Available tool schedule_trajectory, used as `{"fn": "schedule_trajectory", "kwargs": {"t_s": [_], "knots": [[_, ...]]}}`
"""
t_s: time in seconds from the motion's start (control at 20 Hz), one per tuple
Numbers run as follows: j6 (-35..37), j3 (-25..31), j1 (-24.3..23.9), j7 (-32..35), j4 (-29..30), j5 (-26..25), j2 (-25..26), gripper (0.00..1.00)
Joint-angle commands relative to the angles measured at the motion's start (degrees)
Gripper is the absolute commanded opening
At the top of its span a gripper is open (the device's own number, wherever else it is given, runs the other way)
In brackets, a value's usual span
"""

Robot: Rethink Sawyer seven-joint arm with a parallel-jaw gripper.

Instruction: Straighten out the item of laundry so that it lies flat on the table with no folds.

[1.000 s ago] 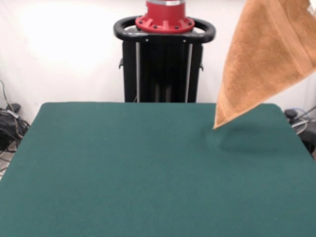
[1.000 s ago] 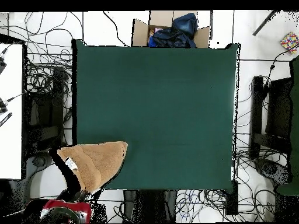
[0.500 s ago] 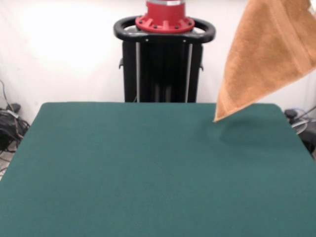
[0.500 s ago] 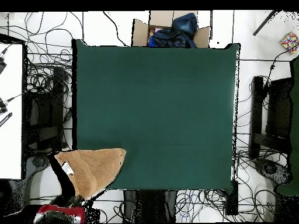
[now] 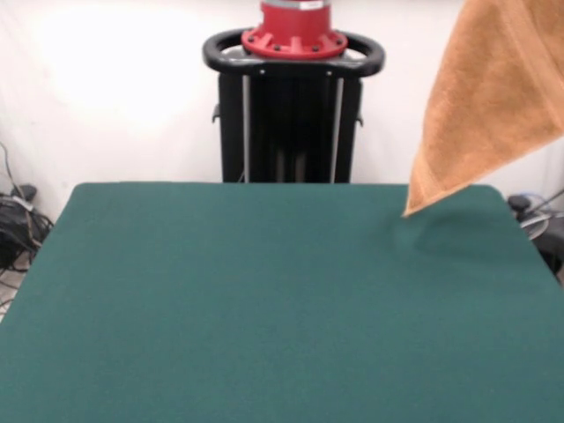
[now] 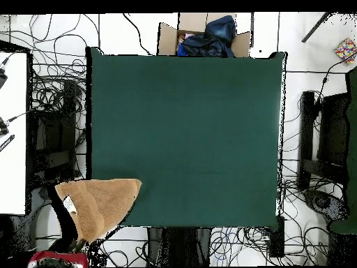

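Towel (image 5: 493, 106) hangs lifted over desk (image 5: 264, 300) corner, gripped by the tool; carry step, next bring it over the middle and lay flat.

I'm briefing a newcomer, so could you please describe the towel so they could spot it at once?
Find the big green table. At its far right corner in the front view, an orange-tan towel hangs in the air, its lowest corner just above the top. Nothing else here is orange cloth.
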Motion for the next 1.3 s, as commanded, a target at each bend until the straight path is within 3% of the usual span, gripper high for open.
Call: {"fn": "schedule_trajectory", "kwargs": {"t_s": [0.05, 0.45, 0.95, 1.3], "knots": [[3.8, -6.5, 1.4, 21.7, 10.9, 1.7, 0.3, 0.00], [-4.4, -7.6, -0.7, 16.2, 13.0, -0.4, 3.7, 0.00], [-11.9, -7.6, -1.8, 15.2, 14.8, -1.2, 7.1, 0.00], [-11.1, -7.9, -1.4, 14.8, 14.9, -0.2, 6.7, 0.00]]}}
